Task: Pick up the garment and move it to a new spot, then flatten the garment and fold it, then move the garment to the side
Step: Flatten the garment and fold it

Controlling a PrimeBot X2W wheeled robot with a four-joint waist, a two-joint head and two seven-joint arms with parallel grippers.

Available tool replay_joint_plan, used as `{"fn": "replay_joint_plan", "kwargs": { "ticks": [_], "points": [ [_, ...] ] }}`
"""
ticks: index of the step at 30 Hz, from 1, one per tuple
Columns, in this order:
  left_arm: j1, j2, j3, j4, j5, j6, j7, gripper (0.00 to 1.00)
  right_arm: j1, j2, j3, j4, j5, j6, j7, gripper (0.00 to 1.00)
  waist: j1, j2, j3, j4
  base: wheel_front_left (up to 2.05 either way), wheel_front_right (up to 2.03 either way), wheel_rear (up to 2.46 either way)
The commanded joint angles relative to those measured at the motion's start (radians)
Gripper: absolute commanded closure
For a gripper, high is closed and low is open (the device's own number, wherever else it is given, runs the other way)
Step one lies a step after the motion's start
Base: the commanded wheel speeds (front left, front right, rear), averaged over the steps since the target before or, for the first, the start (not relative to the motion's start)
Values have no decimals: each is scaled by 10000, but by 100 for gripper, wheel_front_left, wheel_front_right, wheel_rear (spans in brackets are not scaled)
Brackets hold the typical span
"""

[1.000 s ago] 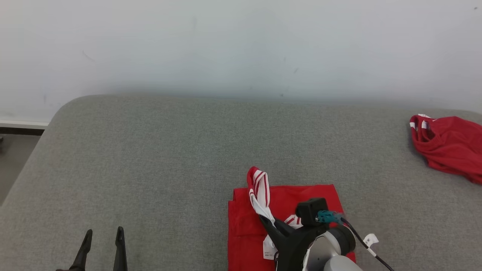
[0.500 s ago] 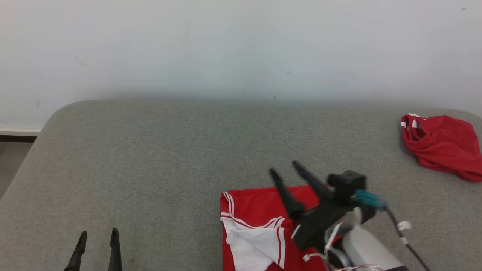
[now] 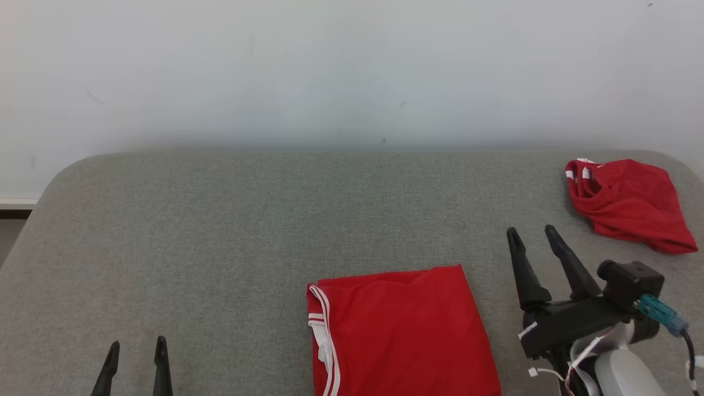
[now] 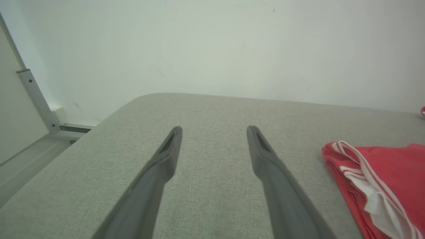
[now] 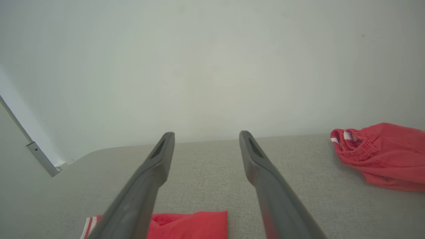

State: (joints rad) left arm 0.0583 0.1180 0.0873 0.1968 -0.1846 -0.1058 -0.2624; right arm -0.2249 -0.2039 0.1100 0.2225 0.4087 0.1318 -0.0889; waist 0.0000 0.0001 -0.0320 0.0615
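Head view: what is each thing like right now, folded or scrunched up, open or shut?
folded red garment: folded flat on the grey cushion, nothing holding it.
second red garment: scrunched in a heap, far right.
left gripper: open, empty.
right gripper: open, empty, to the right of the folded red garment.

light: bright, even, diffuse | shadows: faint, soft | glare: none | wrist views: near fingers (image 4: 149, 186) blurred, edges bowed
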Motion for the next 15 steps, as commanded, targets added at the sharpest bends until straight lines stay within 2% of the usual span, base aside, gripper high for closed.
{"fn": "replay_joint_plan", "kwargs": {
  "ticks": [1,9,15],
  "points": [
    [74,-44,22,-49,64,22,-31,0,257,32,-190,-166,-164,-29,-62,0,0,-1,5,-45,0,0,0],
    [180,-93,53,-147,100,87,-29,0,1173,355,-1068,-869,-700,-29,-796,0,0,-1,-60,-311,0,0,0],
    [213,-104,149,-165,137,172,-31,0,1731,627,-1228,-935,-919,-29,-1238,0,0,-1,-143,-563,0,0,0]
  ]
}}
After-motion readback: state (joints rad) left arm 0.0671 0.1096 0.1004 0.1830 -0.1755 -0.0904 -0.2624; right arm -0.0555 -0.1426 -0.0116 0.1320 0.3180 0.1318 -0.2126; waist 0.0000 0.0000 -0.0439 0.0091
